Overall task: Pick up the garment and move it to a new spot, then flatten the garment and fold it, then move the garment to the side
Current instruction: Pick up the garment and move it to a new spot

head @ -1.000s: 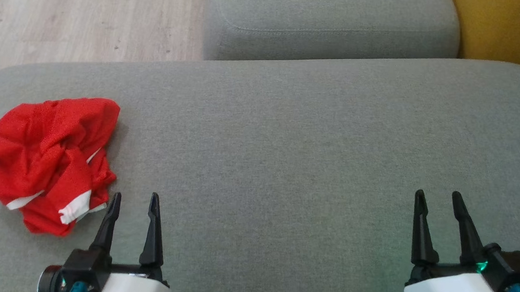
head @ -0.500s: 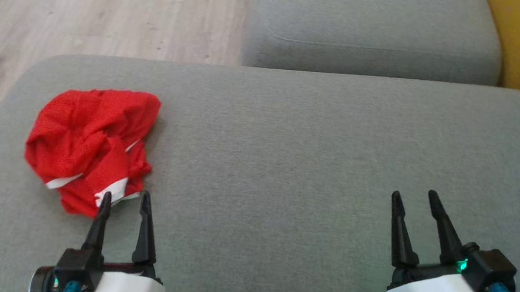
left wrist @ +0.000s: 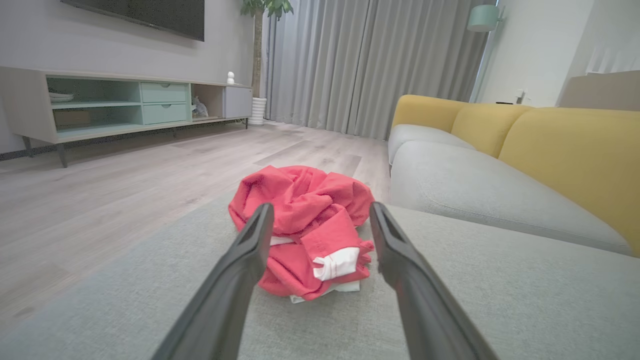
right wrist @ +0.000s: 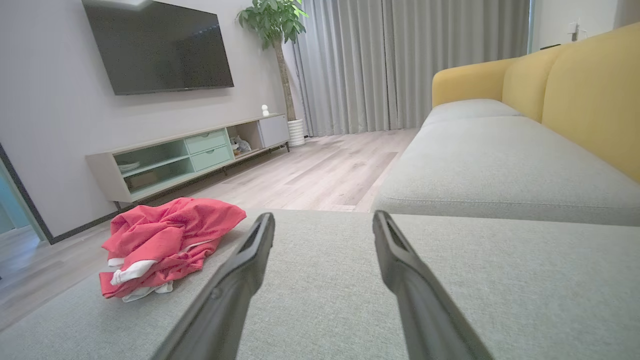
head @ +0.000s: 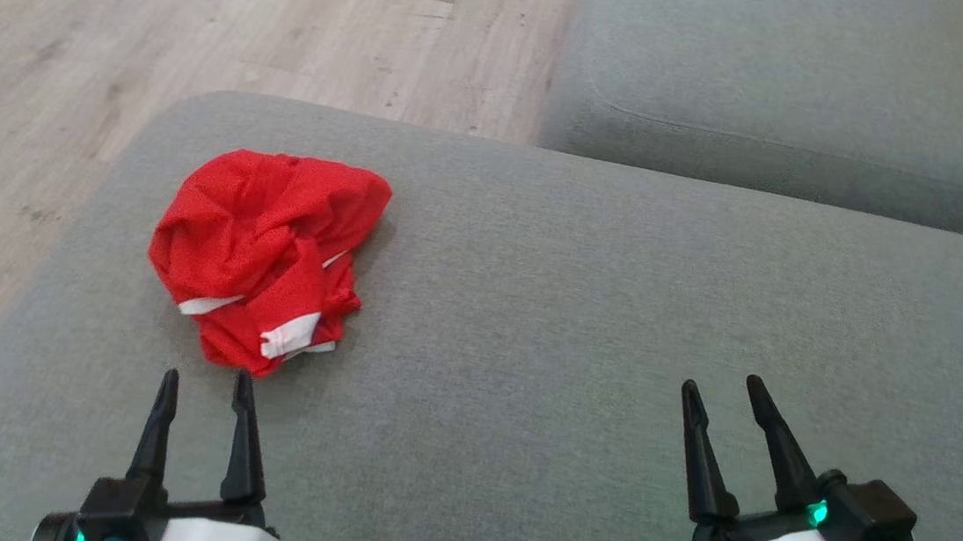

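**Camera has swung left; garment (head: 266,259) dead ahead of left gripper (head: 205,375)**

Head view: it's crumpled on the cushion's (head: 573,332) left end, just beyond the left gripper, fingers apart. The right gripper (head: 721,384), also apart, is well off. Left wrist view: garment framed between both fingers. Right wrist view: garment far left, white trim showing.

We can read no text, label, brand, number or sign: none on the red garment (head: 266,259), the dark television screen (right wrist: 157,47) or the sofa cushions (head: 618,319).
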